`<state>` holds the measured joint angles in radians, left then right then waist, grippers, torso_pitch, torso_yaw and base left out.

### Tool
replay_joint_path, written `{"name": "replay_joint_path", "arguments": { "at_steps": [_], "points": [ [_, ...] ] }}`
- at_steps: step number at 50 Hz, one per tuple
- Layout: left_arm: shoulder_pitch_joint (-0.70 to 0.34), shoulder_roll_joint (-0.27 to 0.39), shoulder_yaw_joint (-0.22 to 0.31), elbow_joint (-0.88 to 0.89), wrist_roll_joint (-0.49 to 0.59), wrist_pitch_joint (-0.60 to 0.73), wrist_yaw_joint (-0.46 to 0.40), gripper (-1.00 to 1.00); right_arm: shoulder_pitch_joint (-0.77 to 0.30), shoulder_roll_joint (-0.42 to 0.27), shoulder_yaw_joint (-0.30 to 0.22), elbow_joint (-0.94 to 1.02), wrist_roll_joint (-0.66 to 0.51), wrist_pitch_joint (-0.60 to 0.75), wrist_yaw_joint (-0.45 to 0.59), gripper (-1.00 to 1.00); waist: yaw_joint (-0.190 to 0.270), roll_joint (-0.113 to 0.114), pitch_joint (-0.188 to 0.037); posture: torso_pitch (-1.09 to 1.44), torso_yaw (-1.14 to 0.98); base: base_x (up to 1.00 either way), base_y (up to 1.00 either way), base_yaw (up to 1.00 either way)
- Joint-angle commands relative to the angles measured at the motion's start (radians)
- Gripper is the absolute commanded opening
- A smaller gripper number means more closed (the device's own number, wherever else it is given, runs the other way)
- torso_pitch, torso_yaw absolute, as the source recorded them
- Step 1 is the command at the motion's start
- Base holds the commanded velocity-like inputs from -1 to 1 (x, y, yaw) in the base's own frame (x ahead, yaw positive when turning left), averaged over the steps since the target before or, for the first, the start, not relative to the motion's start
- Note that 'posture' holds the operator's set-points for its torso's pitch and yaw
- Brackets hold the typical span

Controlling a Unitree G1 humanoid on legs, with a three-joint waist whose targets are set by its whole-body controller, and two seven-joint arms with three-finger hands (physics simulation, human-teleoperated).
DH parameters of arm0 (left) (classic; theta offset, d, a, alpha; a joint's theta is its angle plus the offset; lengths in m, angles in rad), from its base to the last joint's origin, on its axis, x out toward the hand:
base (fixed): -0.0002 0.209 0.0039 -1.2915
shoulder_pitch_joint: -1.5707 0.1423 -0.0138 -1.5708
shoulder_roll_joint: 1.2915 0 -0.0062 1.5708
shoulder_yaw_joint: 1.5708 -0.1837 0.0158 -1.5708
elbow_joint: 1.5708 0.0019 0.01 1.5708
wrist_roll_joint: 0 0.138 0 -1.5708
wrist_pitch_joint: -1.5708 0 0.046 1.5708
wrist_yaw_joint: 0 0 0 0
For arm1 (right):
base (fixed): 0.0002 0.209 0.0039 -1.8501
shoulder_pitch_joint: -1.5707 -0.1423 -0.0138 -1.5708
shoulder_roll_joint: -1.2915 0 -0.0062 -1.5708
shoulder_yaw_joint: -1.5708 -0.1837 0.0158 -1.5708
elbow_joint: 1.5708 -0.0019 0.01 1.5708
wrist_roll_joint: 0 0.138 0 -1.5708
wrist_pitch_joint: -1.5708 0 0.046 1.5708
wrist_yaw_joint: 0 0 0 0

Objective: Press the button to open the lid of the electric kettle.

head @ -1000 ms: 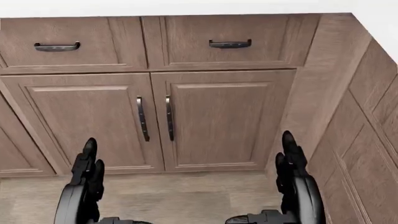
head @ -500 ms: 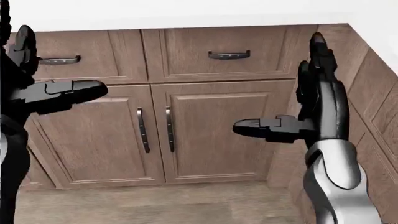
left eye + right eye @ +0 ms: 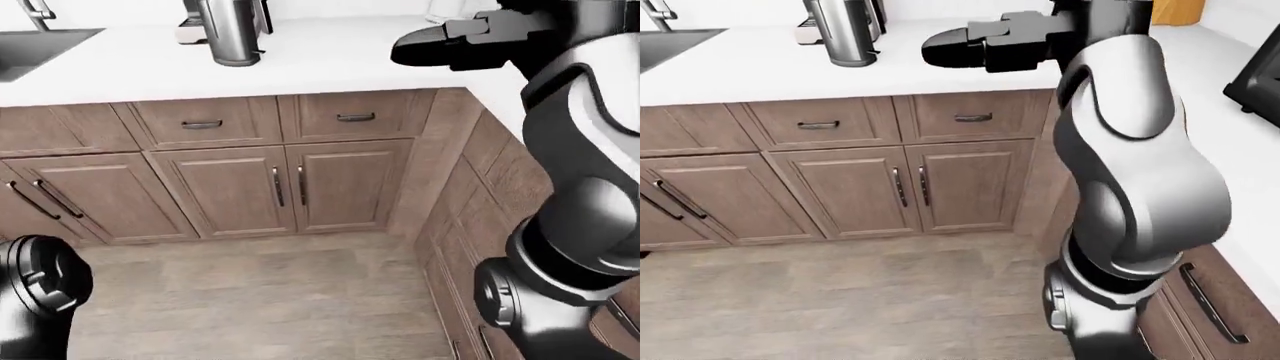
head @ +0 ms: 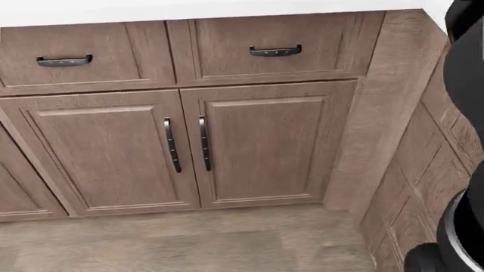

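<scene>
Tall brushed-steel electric kettle (image 3: 840,34) standing on white countertop (image 3: 760,71), 11 o'clock in right-eye view. Black three-finger right hand (image 3: 990,39) hovering raised, well apart from kettle; finger spread unclear. Left hand unseen. Advising: reaching toward 10 o'clock, aiming one fingertip at lid button, pressing gently.

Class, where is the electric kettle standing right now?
In the left-eye view the kettle stands at top left on the white counter, above the drawers, between the sink and the raised right hand.
</scene>
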<state>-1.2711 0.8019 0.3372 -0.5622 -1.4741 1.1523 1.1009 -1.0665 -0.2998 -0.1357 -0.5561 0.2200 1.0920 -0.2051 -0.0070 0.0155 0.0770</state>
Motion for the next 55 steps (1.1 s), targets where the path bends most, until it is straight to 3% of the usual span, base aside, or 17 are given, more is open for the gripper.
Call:
{"name": "replay_joint_path", "arguments": {
  "at_steps": [1, 3, 8, 15, 16, 23, 25, 27, 28, 30, 40, 44, 46, 48, 50, 53, 55],
  "points": [
    [-0.023, 0.081, -0.019, 0.001, -0.188, -0.097, 0.122, 1.0, -0.049, -0.016, -0.016, -0.033, -0.004, 0.043, -0.005, 1.0, -0.001, 0.004, -0.018, 0.0, 0.0, 0.0, 0.0, 0.0],
    [-0.013, 0.15, -0.036, -0.009, -0.242, -0.157, 0.137, 1.0, -0.08, -0.019, -0.03, -0.086, 0.01, 0.098, -0.006, 1.0, -0.001, 0.008, -0.013, 0.0, 0.0, 0.0, 0.0, 0.0],
    [0.01, 0.251, -0.055, -0.028, -0.303, -0.262, 0.148, 1.0, -0.095, -0.041, -0.037, -0.129, 0.002, 0.112, -0.019, 1.0, -0.001, 0.018, -0.005, 0.0, 0.0, 0.0, 0.0, 0.0],
    [0.065, 0.265, -0.077, -0.059, -0.28, -0.323, 0.123, 1.0, -0.079, -0.031, -0.014, -0.135, -0.003, 0.107, -0.016, 1.0, -0.004, 0.024, -0.002, 0.0, 0.0, 0.0, 0.0, 0.0],
    [0.076, 0.257, -0.078, -0.059, -0.265, -0.325, 0.112, 1.0, -0.082, -0.03, -0.017, -0.135, -0.004, 0.11, -0.014, 1.0, -0.002, 0.028, -0.024, 0.0, 0.0, 0.0, 0.05, 0.0],
    [0.09, 0.265, -0.063, -0.058, -0.267, -0.341, 0.097, 1.0, -0.074, -0.015, -0.007, -0.136, -0.017, 0.107, -0.006, 1.0, 0.001, 0.026, -0.027, 0.0, 0.0, 0.0, 0.18, 0.0],
    [0.097, 0.258, -0.071, -0.063, -0.255, -0.346, 0.091, 1.0, -0.074, -0.005, -0.01, -0.134, -0.014, 0.105, -0.004, 1.0, -0.001, 0.045, -0.024, 0.0, 0.0, 0.0, 0.24, 0.0],
    [0.096, 0.258, -0.07, -0.063, -0.256, -0.344, 0.092, 1.0, -0.076, -0.006, -0.013, -0.136, -0.015, 0.108, -0.002, 1.0, -0.018, 0.089, -0.024, 0.0, 0.0, 0.0, 0.27, 0.0],
    [0.095, 0.259, -0.069, -0.064, -0.258, -0.344, 0.093, 1.0, -0.076, -0.006, -0.014, -0.137, -0.015, 0.11, -0.001, 1.0, -0.004, 0.075, -0.02, 0.0, 0.0, 0.0, 0.3, 0.0],
    [0.093, 0.258, -0.072, -0.066, -0.259, -0.344, 0.094, 1.0, -0.076, -0.005, -0.013, -0.139, -0.016, 0.112, -0.001, 1.0, -0.01, 0.076, -0.011, 0.0, 0.0, 0.0, 0.3, 0.0],
    [0.082, 0.27, -0.074, -0.067, -0.284, -0.344, 0.105, 1.0, -0.075, 0.001, -0.004, -0.141, -0.025, 0.114, 0.002, 1.0, -0.011, 0.019, -0.019, 0.0, 0.0, 0.0, 0.3, 0.0],
    [0.079, 0.274, -0.074, -0.069, -0.292, -0.345, 0.108, 1.0, -0.071, 0.003, 0.001, -0.141, -0.031, 0.112, 0.006, 1.0, -0.002, -0.024, -0.024, 0.0, 0.0, 0.0, 0.3, 0.0],
    [0.081, 0.273, -0.074, -0.069, -0.29, -0.346, 0.107, 1.0, -0.072, 0.005, 0.002, -0.142, -0.034, 0.115, 0.007, 1.0, -0.002, -0.009, -0.028, 0.0, 0.0, 0.0, 0.3, 0.0],
    [0.08, 0.274, -0.074, -0.071, -0.293, -0.346, 0.109, 1.0, -0.071, 0.007, 0.005, -0.143, -0.038, 0.114, 0.009, 1.0, 0.008, -0.033, -0.037, 0.0, 0.0, 0.0, 0.3, 0.0],
    [0.08, 0.275, -0.075, -0.071, -0.296, -0.347, 0.111, 1.0, -0.068, 0.008, 0.008, -0.141, -0.042, 0.112, 0.012, 1.0, 0.011, -0.029, -0.039, 0.0, 0.0, 0.0, 0.3, 0.0],
    [0.078, 0.279, -0.074, -0.072, -0.3, -0.348, 0.113, 1.0, -0.073, 0.011, 0.011, -0.148, -0.048, 0.121, 0.015, 1.0, 0.014, -0.013, -0.018, 0.0, 0.0, 0.0, 0.36, 0.0],
    [0.079, 0.277, -0.078, -0.073, -0.298, -0.349, 0.112, 1.0, -0.071, 0.014, 0.012, -0.148, -0.052, 0.118, 0.017, 1.0, 0.012, 0.011, -0.015, 0.0, 0.0, 0.0, 0.38, 0.0]
  ]
}}
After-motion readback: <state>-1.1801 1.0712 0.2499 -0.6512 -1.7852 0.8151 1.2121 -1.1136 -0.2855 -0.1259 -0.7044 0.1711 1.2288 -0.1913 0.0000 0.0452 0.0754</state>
